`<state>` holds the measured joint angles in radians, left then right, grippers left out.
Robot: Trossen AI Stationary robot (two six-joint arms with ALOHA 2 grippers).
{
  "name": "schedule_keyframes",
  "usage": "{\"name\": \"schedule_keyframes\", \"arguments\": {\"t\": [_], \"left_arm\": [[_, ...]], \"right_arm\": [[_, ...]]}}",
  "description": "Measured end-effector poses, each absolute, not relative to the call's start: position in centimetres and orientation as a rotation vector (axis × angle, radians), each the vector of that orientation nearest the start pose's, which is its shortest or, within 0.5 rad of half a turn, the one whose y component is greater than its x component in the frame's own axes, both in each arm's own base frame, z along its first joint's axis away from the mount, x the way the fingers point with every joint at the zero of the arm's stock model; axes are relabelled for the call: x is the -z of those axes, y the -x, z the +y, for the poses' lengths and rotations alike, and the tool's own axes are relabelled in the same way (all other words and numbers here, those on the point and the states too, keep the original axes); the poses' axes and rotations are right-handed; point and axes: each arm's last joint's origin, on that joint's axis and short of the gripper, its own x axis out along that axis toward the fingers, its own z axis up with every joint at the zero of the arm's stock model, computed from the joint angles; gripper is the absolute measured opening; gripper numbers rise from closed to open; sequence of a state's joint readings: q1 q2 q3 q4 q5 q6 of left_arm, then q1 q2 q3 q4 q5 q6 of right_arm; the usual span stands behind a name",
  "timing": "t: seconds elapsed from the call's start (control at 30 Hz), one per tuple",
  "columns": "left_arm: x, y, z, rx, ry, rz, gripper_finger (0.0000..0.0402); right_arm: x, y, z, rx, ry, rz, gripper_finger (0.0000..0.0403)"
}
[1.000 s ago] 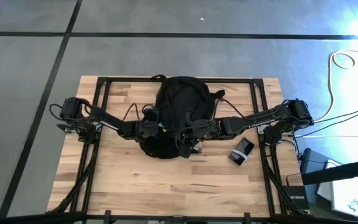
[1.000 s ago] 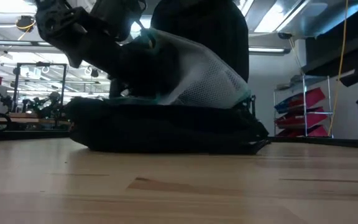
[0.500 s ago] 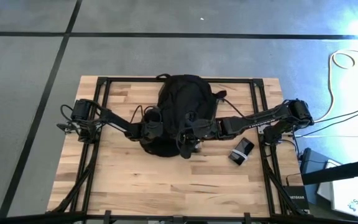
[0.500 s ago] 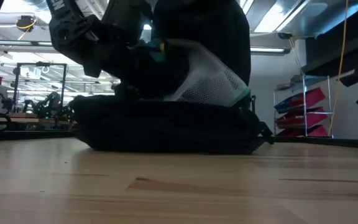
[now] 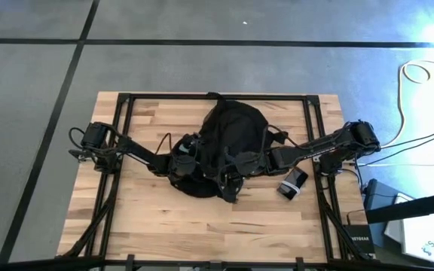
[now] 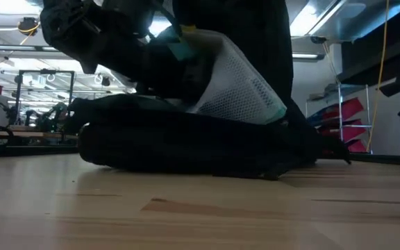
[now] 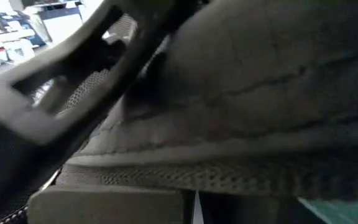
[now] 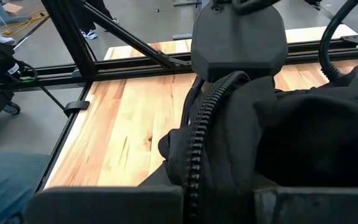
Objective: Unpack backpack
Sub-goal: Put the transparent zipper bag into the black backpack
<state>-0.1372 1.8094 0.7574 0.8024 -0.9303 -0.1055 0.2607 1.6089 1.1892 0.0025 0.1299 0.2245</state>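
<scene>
The right gripper [image 5: 232, 167] pinches the zippered edge of the large black fabric backpack [image 5: 228, 143]. Just beside it, the left gripper [image 5: 188, 159] works at the opening; its grip cannot be told. Between them a clear, white-meshed, teal-edged pouch [image 6: 231, 83] is partly out. Farther right, a small dark object [image 5: 292, 183] already lies on the wooden table [image 5: 202, 226].

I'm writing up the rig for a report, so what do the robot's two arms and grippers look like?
Both arms, left arm and right arm, are black, slender and jointed, with thin black cables looping beside them. The right gripper ends in blocky matte dark-grey fingers; the left gripper looks equally dark. No readable markings.
</scene>
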Motion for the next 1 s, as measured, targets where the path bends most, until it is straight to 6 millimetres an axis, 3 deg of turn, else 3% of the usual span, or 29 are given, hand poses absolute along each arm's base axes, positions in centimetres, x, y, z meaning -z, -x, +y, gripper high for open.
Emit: {"name": "schedule_keyframes", "arguments": {"t": [0.13, 0.33, 0.47, 0.73, 1.0], "left_arm": [[-16.1, -33.6, -3.0, -0.766, -0.078, 0.199, 0.0059], [-17.9, -32.9, -4.2, -0.780, -0.188, 0.208, 0.0187], [-19.3, -32.1, -5.3, -0.695, -0.244, 0.240, 0.0260], [-22.9, -28.5, -6.8, -0.587, -0.313, 0.330, 0.0276], [-26.1, -23.7, -11.7, -0.180, -0.306, 0.301, 0.0276]], "right_arm": [[-28.3, -35.5, 9.1, -0.083, -0.138, 0.423, 0.0003], [-28.3, -35.5, 9.1, -0.084, -0.133, 0.419, 0.0003], [-28.3, -35.5, 9.0, -0.075, -0.114, 0.420, 0.0003], [-28.4, -35.5, 8.8, -0.046, -0.111, 0.412, 0.0003], [-28.1, -35.4, 8.5, 0.021, -0.093, 0.435, 0.0003]]}}
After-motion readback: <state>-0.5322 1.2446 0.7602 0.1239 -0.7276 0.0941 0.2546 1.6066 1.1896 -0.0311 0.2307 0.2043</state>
